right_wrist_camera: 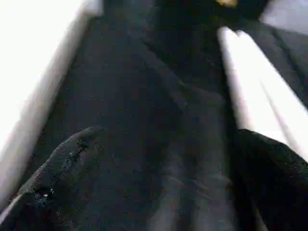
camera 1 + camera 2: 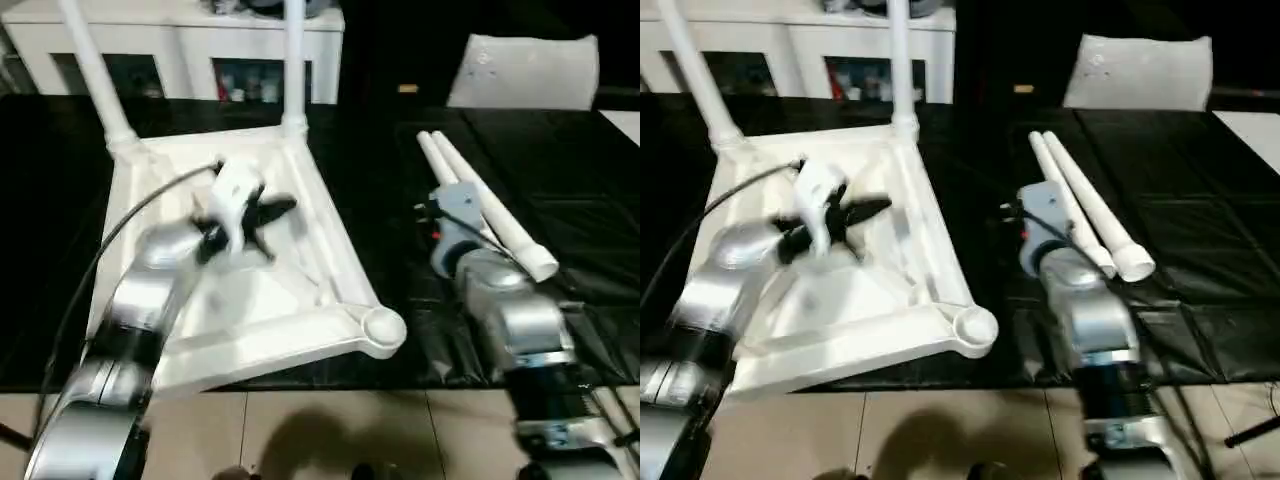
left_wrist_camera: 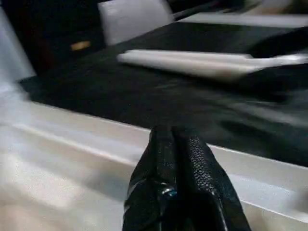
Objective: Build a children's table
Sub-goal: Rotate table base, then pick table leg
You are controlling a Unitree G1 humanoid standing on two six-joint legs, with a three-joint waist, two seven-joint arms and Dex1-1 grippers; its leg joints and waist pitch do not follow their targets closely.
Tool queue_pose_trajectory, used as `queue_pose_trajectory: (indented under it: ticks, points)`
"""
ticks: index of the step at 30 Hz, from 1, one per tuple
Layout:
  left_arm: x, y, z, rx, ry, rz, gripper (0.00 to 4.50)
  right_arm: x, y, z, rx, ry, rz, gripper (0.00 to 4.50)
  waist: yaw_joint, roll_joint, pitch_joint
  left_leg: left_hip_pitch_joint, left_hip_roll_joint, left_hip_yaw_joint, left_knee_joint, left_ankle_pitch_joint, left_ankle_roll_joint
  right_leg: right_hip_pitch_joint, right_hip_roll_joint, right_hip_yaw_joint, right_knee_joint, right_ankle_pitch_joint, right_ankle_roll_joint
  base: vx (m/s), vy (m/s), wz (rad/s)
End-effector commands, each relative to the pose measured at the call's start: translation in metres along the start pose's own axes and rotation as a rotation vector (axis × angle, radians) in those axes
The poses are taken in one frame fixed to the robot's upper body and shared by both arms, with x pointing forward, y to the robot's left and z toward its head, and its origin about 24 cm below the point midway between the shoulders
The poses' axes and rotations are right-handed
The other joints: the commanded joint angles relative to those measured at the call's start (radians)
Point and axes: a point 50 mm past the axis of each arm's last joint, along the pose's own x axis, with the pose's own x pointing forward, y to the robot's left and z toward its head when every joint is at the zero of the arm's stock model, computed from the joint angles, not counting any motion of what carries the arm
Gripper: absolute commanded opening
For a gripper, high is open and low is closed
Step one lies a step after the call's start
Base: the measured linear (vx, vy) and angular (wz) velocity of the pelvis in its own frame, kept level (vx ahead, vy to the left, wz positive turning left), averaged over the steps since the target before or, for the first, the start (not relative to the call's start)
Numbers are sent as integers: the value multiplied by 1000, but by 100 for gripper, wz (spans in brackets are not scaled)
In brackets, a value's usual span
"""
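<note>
Two black fingers of your left gripper point(image 3: 175, 144) are pressed together with nothing between them; it hangs over the ribbed underside of the tabletop point(image 2: 300, 300), pointing toward that slab's right rim. You can't tell whether the tips touch the plastic, because the hand is smeared in the head views. Your right gripper point(image 1: 163, 159) stands spread wide and empty over the black mat point(image 2: 380, 200), in the dark lane between the tabletop's right rim and the two loose legs point(image 2: 480, 205). That lane is your free room: rim on one side, tubes on the other, bare mat ahead.

The tabletop lies upside down on your left half of the mat, its near right corner socket point(image 2: 382, 326) open and just short of the mat's front edge. Two fitted legs point(image 2: 293, 60) rise from the far corner sockets and are cut off by the top of the picture. The loose pair lies side by side, touching, running from the far middle toward you on the right, their open ends near your right forearm.

Your left forearm covers the tabletop's near left corner. Beyond the mat stand white cabinets point(image 2: 180, 50) and a pale chair back point(image 2: 525, 70); the cabinet contents are too dim to read.
</note>
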Motion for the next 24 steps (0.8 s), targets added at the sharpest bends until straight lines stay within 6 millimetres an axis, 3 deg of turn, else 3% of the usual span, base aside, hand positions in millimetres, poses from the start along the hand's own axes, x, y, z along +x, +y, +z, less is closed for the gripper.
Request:
queue_pose_trajectory:
  ticks: [1,2,8,11,12,13,16,17,21,22,24]
  points:
    - [0,-9,11,6,-18,-75,47,1,-6,8,19,-2,-13,450,-2,6,-66,14,32,-10,-71,-273,-4,52,-59,51,-81,-462,-105,0,0,0]
    - [-1,-18,10,3,-4,-115,55,5,-14,11,22,5,-41,450,-3,6,-69,17,35,-15,-71,-279,-12,53,-64,49,-75,-476,-103,0,0,0]
    - [-5,-36,14,-6,7,-160,103,21,-37,24,-32,64,-76,450,-10,4,-65,15,28,-8,-65,-266,-5,50,-52,49,-79,-457,-94,0,0,0]
    - [-9,-39,16,-3,18,-162,132,28,-45,28,-41,99,-82,450,-13,6,-66,9,29,-8,-65,-236,0,54,-48,50,-67,-375,-128,0,0,0]
    - [-12,-41,17,-2,33,-162,141,32,-50,31,-43,109,-94,450,-10,8,-58,6,27,-7,-66,-232,3,52,-47,51,-68,-362,-129,0,0,0]
    - [-17,-44,18,6,57,-164,146,38,-57,33,-42,135,-102,450,-16,10,-59,6,32,-11,-67,-239,-2,52,-50,51,-54,-337,-161,0,0,0]
    - [-24,-50,20,5,87,-186,176,43,-64,33,-52,178,-114,450,-18,13,-43,1,25,-5,-65,-239,20,50,-45,51,-63,-335,-173,0,0,0]
    - [-24,-50,20,5,87,-186,184,43,-64,33,-52,178,-114,450,-19,15,-45,2,27,-6,-63,-240,20,49,-48,51,-57,-333,-180,0,0,0]
    - [-32,-57,22,16,128,-213,221,46,-67,27,-90,244,-116,450,-17,13,-27,-2,29,-8,-66,-245,28,49,-47,51,-58,-344,-189,0,0,0]
    - [-34,-58,23,18,134,-212,229,46,-66,25,-83,260,-109,450,-18,6,-23,-3,29,-6,-67,-237,32,47,-45,51,-59,-335,-191,0,0,0]
    - [-36,-59,24,18,139,-210,239,46,-65,23,-78,276,-103,450,-15,8,-26,-6,31,-7,-65,-196,38,51,-48,54,-46,-284,-210,0,0,0]
